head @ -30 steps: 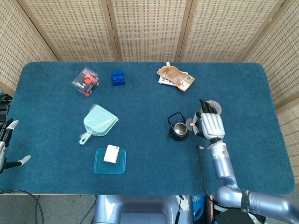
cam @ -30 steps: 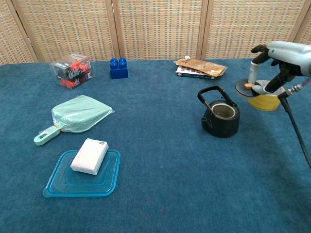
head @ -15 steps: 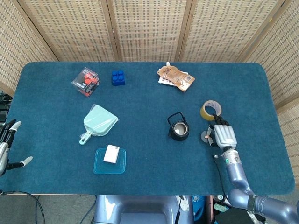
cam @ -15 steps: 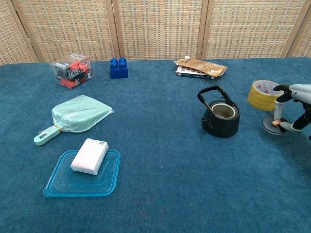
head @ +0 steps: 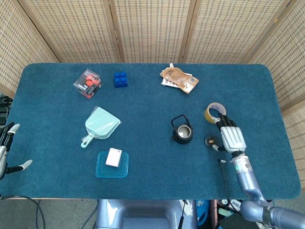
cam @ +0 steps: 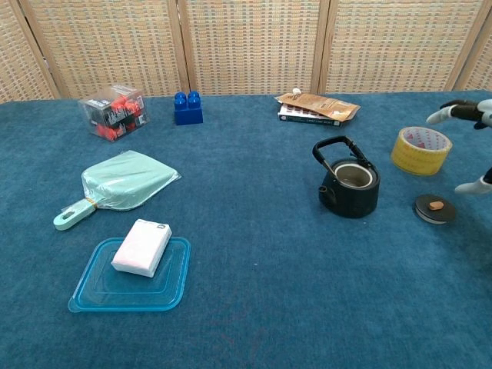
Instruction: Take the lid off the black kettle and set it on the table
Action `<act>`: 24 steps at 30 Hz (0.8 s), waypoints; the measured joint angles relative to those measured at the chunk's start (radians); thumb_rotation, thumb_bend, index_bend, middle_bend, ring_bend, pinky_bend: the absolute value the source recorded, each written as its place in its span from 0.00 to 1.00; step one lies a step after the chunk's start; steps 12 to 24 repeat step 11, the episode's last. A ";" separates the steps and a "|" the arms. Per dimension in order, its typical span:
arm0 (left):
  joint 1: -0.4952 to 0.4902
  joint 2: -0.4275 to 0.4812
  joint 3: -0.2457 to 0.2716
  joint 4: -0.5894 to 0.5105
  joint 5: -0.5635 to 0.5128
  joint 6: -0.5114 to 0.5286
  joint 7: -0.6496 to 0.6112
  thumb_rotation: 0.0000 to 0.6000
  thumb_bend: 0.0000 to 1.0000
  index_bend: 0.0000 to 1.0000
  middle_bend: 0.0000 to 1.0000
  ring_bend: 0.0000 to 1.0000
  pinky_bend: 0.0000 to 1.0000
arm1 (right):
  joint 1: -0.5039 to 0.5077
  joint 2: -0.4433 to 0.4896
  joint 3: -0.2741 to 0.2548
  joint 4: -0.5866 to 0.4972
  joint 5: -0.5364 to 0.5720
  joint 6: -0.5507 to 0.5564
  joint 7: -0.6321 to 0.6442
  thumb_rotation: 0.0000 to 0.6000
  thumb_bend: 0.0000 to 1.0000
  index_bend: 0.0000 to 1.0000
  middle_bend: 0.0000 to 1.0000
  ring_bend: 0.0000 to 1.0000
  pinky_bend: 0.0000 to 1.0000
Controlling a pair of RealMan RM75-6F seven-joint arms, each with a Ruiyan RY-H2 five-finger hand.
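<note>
The black kettle (head: 182,133) (cam: 350,184) stands uncovered right of the table's middle, handle tipped to the back left. Its flat dark lid (head: 210,140) (cam: 435,208), with a small brown knob, lies on the blue cloth to the kettle's right. My right hand (head: 231,137) (cam: 470,146) hovers just right of the lid, fingers spread, holding nothing. Only its fingertips show at the chest view's right edge. My left hand (head: 6,150) hovers open at the table's far left edge.
A yellow tape roll (head: 214,113) (cam: 420,150) sits just behind the lid. Brown packets (head: 178,79) lie at the back. A mint dustpan (head: 99,124), a clear lid with a white box (head: 113,162), a blue brick (head: 120,79) and a red-filled box (head: 87,83) occupy the left half.
My right hand carried the lid from beside the kettle to the right, lowered it onto the cloth, then let go and lifted away to the right.
</note>
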 measured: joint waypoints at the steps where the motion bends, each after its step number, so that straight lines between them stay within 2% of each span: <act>1: 0.001 0.000 0.001 0.001 0.002 0.001 -0.002 1.00 0.10 0.00 0.00 0.00 0.00 | -0.014 0.013 -0.007 -0.010 -0.038 0.024 0.019 1.00 0.00 0.12 0.00 0.00 0.13; 5: 0.003 0.000 0.004 0.002 0.012 0.006 -0.004 1.00 0.10 0.00 0.00 0.00 0.00 | -0.098 0.060 -0.055 -0.021 -0.232 0.171 0.117 1.00 0.00 0.07 0.00 0.00 0.08; 11: 0.005 -0.005 0.010 0.005 0.024 0.009 -0.003 1.00 0.09 0.00 0.00 0.00 0.00 | -0.265 0.090 -0.142 0.044 -0.403 0.391 0.228 1.00 0.00 0.00 0.00 0.00 0.05; 24: 0.005 -0.005 0.010 0.005 0.024 0.009 -0.003 1.00 0.09 0.00 0.00 0.00 0.00 | -0.265 0.090 -0.142 0.044 -0.403 0.391 0.228 1.00 0.00 0.00 0.00 0.00 0.05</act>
